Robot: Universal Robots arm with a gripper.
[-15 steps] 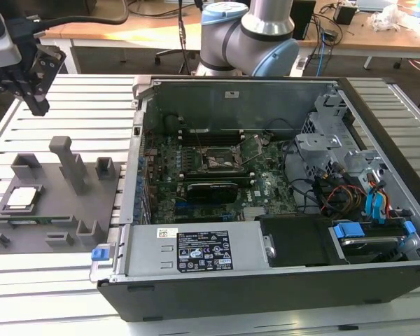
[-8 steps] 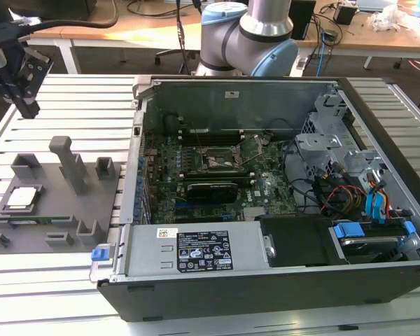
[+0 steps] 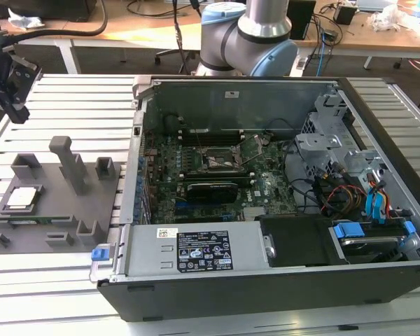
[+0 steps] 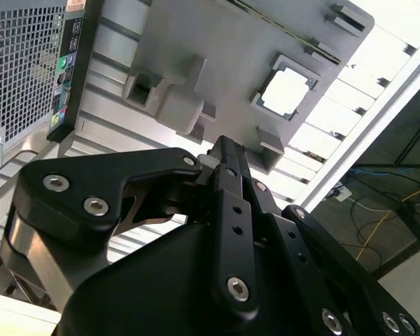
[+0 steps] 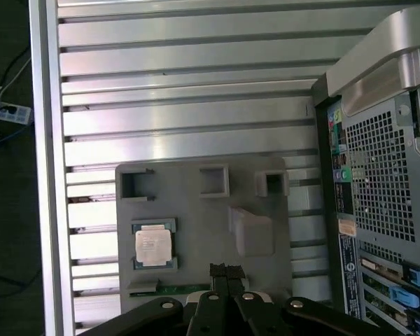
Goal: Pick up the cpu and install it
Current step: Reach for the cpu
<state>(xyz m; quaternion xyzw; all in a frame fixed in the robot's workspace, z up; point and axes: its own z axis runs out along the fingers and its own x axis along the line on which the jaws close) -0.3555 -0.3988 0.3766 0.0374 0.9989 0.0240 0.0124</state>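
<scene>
Grey moulded fixture [image 3: 63, 225] [image 4: 196, 42] [image 5: 196, 224] lies flat on the slatted metal desk [image 3: 77, 105] [image 5: 182, 91], at the exterior view's left and just beside the open computer case [image 3: 231, 98] [image 5: 385, 175]. We find the cpu [image 3: 22, 198] [image 4: 285, 92] [image 5: 152, 247] seated in a square recess of that fixture, silver top upward, on the side of the fixture farthest from the case. A long green memory stick [image 5: 175, 288] rests in a slot along the fixture's edge, near the cpu. We record the pincer [image 3: 15, 105] [image 4: 224, 150] [image 5: 226, 269] hanging above the desk at the exterior view's upper left, clear of the fixture and well apart from the cpu. In both wrist views its fingers are pressed together with nothing between them, and the cpu lies untouched below. Inside the case, the black-framed motherboard socket [image 3: 224, 159] sits near the middle of the board, well apart from both the cpu and the pincer. The arm's pale blue joint [image 3: 248, 38] stands behind the case.
</scene>
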